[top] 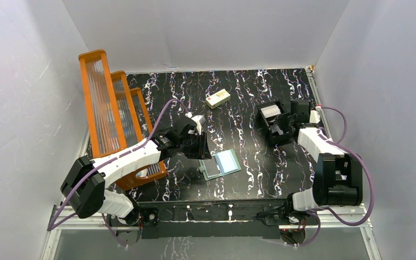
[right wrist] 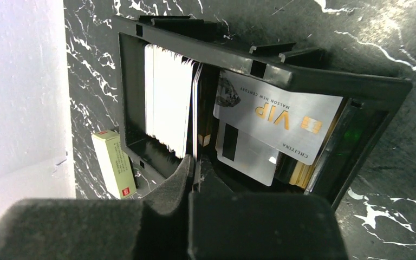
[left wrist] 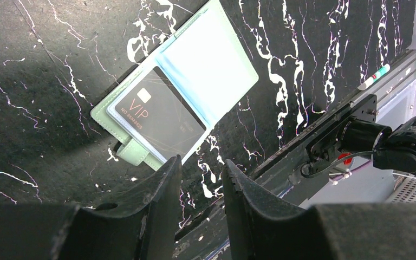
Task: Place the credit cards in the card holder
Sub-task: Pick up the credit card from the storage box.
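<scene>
We see the card holder (top: 221,164) lying open and flat on the black marbled counter (top: 249,179), a little toward 6 o'clock from the middle. Its pale blue lining faces up. In the left wrist view a dark card (left wrist: 157,122) with the letters VIP sits in one half of it, the other half shows only lining, and the small closing strap (left wrist: 135,153) points toward the camera.

The left gripper (left wrist: 201,165) hangs just at 9 o'clock of the card holder. Its two fingers are spread with a gap between them, nothing is in the gap, and they are not touching the holder.

The credit cards (right wrist: 165,97) stand on edge as a whitish stack in a black tray (right wrist: 281,76), at about 2 o'clock on the counter. A silver card (right wrist: 281,119) with VIP in gold leans tilted in the neighbouring compartment, with more cards behind it.

The right gripper (right wrist: 194,165) is at this tray. Its fingers are pressed together, and one thin card at the side of the stack runs down between the tips, so it is pinching that card.

A cream block (top: 217,98) lies near 12 o'clock, well apart from the holder. Orange racks (top: 100,103) stand at 9 o'clock.
</scene>
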You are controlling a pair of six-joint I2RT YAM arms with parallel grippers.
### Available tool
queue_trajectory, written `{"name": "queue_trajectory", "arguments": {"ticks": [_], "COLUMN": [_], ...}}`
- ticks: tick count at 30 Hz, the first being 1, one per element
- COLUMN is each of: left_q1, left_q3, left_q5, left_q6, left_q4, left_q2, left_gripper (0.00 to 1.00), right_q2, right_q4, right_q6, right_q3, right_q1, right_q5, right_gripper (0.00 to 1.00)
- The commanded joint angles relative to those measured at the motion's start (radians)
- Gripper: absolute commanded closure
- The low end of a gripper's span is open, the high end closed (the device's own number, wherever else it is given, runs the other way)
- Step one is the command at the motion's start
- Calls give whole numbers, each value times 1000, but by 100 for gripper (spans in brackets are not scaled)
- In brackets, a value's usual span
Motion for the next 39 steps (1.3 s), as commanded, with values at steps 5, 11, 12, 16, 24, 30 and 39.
{"name": "queue_trajectory", "arguments": {"ticks": [5, 11, 12, 16, 24, 30, 39], "left_q1": [-5, -6, -6, -6, -8, -11, -15], "left_q3": [-6, -11, -11, -10, -17, -19, -21], "left_q5": [15, 4, 2, 5, 13, 10, 10], "left_q6": [-7, -6, -6, -5, -17, -17, -21], "left_q4": [4, 2, 2, 2, 11, 12, 16], "left_q2": [-27, -36, -37, -29, -16, -17, -16], "left_gripper": [67, 67, 67, 67, 67, 67, 67], "right_q2": [46, 124, 136, 164, 146, 163, 175], "right_q4": [-10, 38, 26, 36, 141, 95, 25], "right_q6": [-52, -46, -49, -86, -120, -98, -48], "right_q3": [80, 114, 128, 161, 137, 147, 143], "right_q1": [-5, -5, -5, -5, -7, -7, -7], "right_q5": [-4, -37, -33, -39, -54, -66, -39], "right_gripper": [100, 93, 93, 75, 79, 79, 58]}}
